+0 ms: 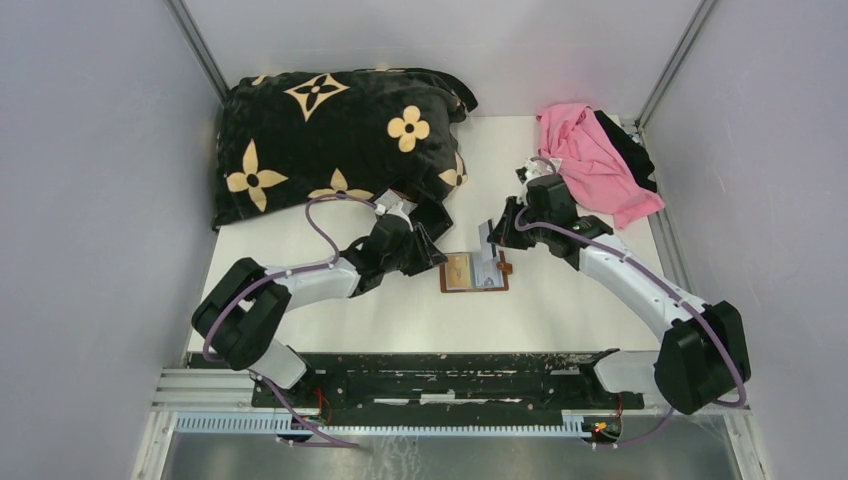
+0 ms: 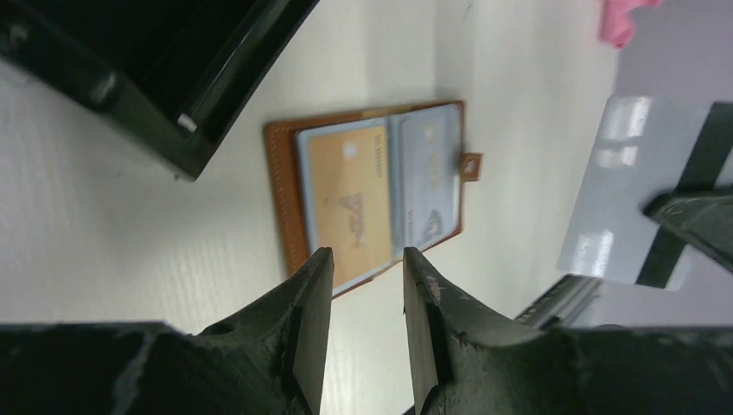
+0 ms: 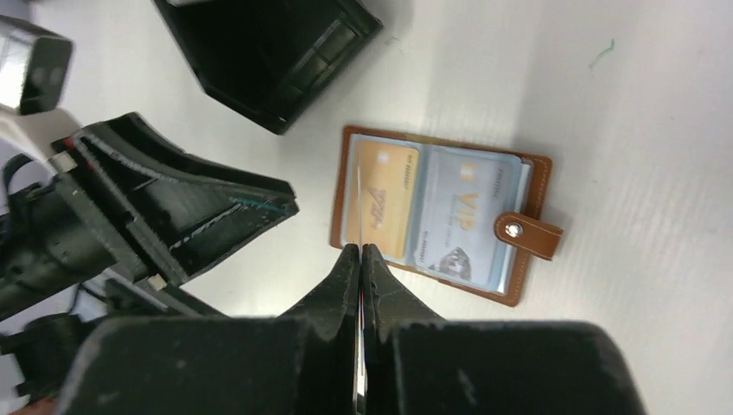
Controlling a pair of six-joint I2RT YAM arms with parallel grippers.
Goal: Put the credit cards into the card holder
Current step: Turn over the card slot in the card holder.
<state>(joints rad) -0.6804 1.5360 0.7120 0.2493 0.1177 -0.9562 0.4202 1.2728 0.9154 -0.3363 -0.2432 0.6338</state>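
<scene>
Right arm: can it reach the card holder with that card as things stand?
Likely yes. The card holder lies open and flat right below the right gripper, shut on a pale card. The left gripper, open and empty, sits beside the holder, not over it.

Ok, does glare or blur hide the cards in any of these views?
Left wrist: bright glare patches on the held grey card, card holder slightly soft. Right wrist: holder sharp, VIP print readable, the held card shows only edge-on. Top external: even light, faint shadows.
</scene>
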